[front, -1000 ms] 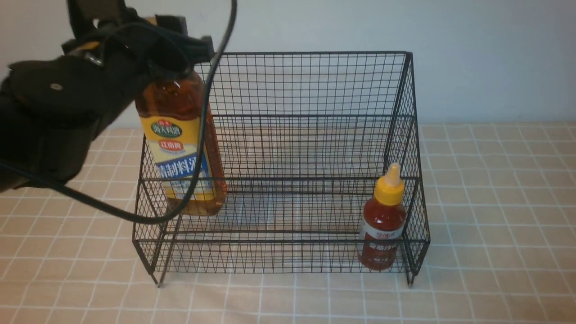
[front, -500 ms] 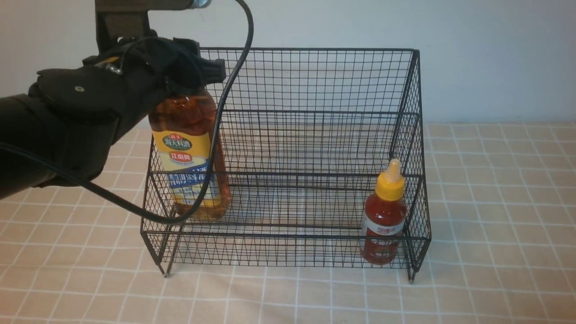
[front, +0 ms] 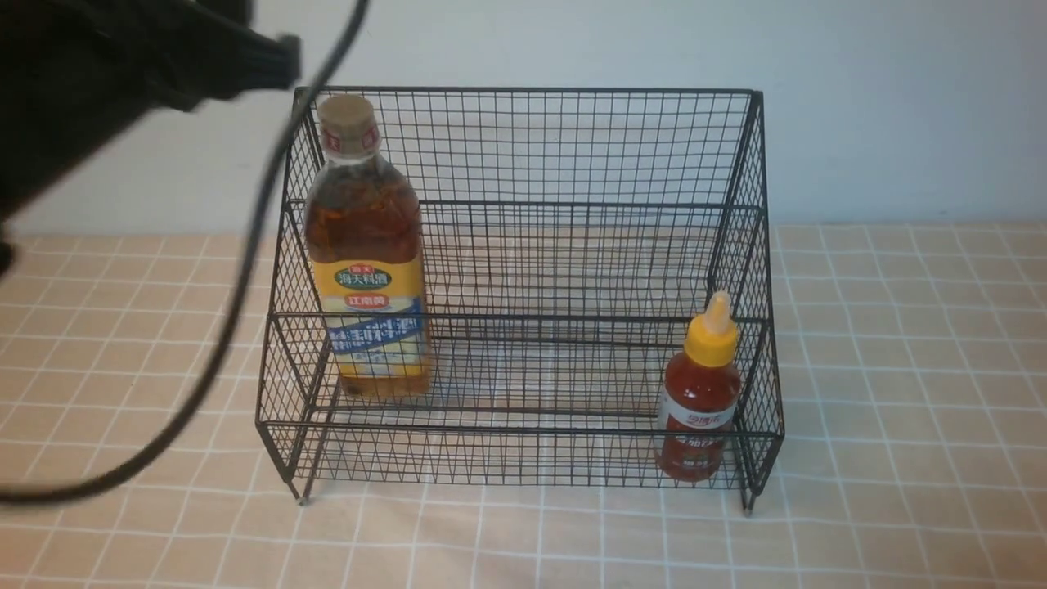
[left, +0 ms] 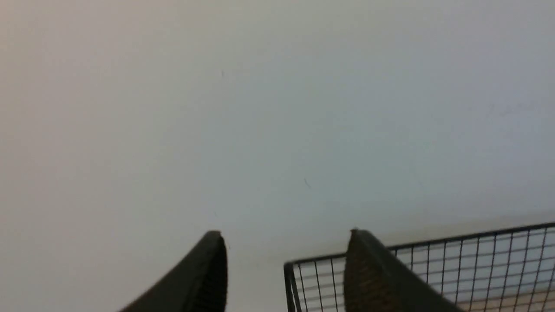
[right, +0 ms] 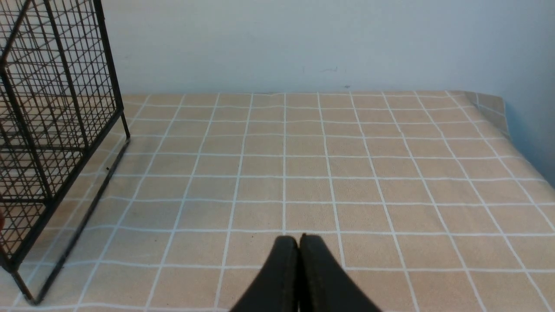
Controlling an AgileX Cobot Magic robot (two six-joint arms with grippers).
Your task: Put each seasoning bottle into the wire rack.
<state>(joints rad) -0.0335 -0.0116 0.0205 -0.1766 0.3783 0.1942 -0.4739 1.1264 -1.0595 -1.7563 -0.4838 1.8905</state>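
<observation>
The black wire rack [front: 523,147] stands in the middle of the table. The tall amber bottle [front: 370,254] with gold cap stands upright inside it at the left end, behind the middle rail. The small red sauce bottle [front: 699,393] with yellow nozzle stands upright in the front tier at the right end. My left gripper [front: 274,61] is blurred, up and to the left of the amber bottle's cap, clear of it. In the left wrist view it [left: 286,242] is open and empty above the rack's top corner [left: 433,264]. My right gripper [right: 299,240] is shut and empty over bare cloth.
A beige checked tablecloth [front: 900,368] covers the table, with a plain wall behind. The left arm's black cable [front: 237,303] hangs beside the rack's left side. In the right wrist view the rack's side [right: 56,108] stands off to one side and the table's edge [right: 503,112] shows.
My left gripper has let go of the amber bottle and pulled up and to the left. The bottle now stands free in the rack. The red bottle has not moved.
</observation>
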